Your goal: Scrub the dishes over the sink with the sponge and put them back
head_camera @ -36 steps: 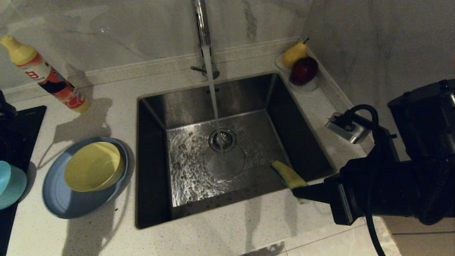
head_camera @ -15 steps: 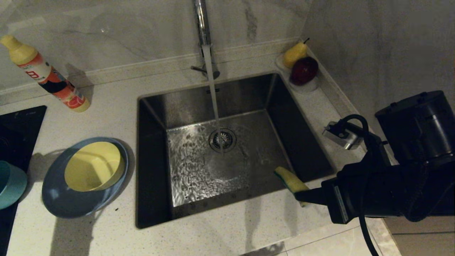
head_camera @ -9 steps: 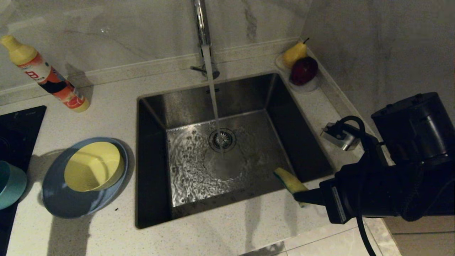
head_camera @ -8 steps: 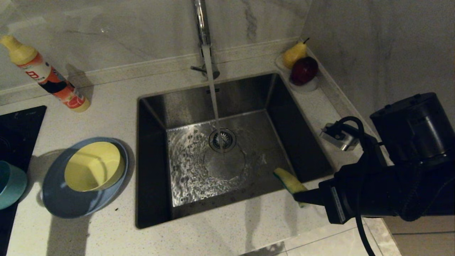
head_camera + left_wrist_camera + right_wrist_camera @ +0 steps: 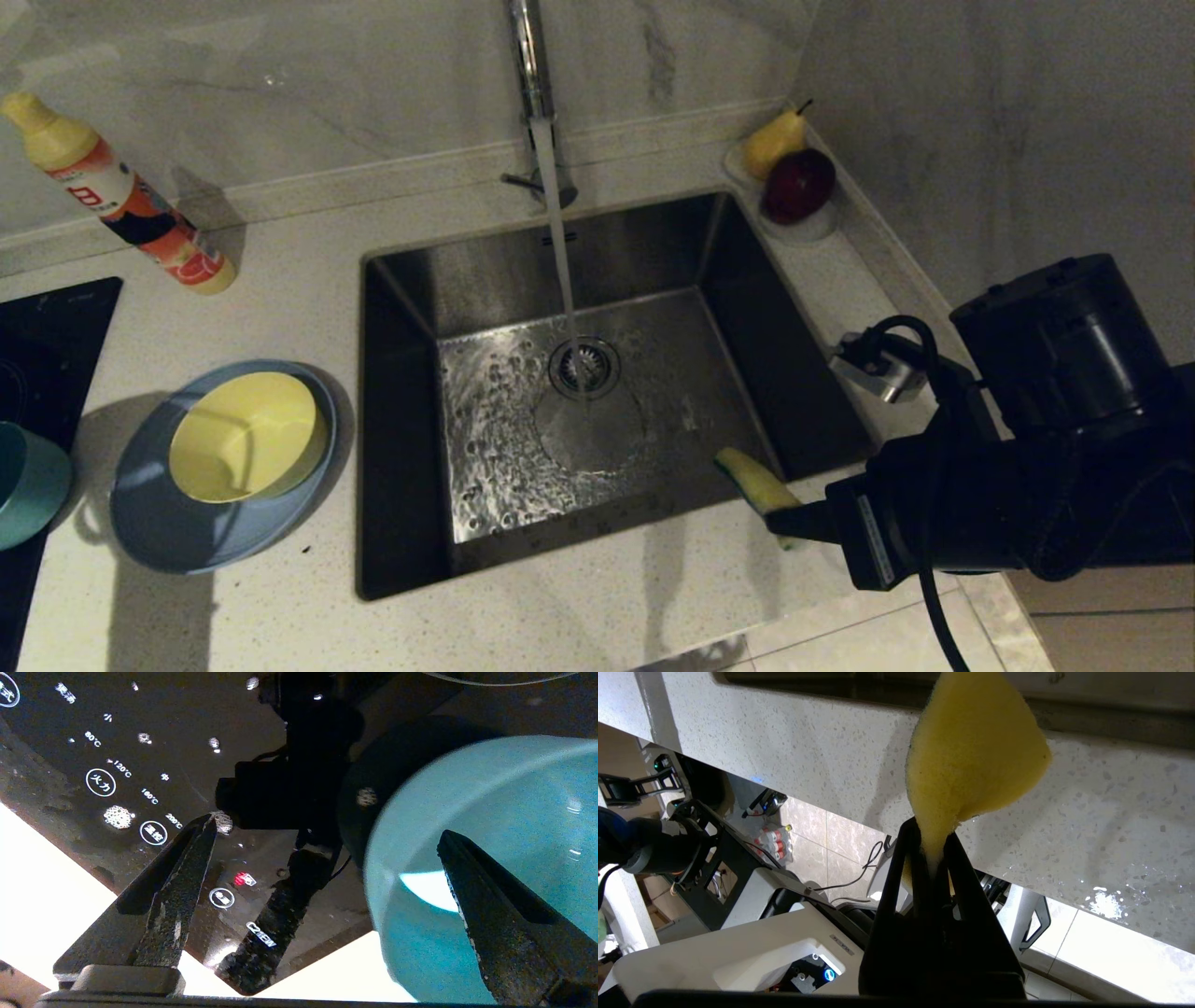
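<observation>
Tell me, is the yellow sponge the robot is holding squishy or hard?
Probably squishy: the right gripper squeezes one end of the sponge thin while the rest puffs out wide. It likely weighs little, since that small pinch holds it up. It may be wet and drip, with the tap running nearby.

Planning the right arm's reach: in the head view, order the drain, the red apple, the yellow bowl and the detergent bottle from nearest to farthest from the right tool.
From the right tool, shut on the sponge:
1. Drain, sink middle.
2. Red apple, back right corner.
3. Yellow bowl, left, on the blue plate.
4. Detergent bottle, far back left.
</observation>
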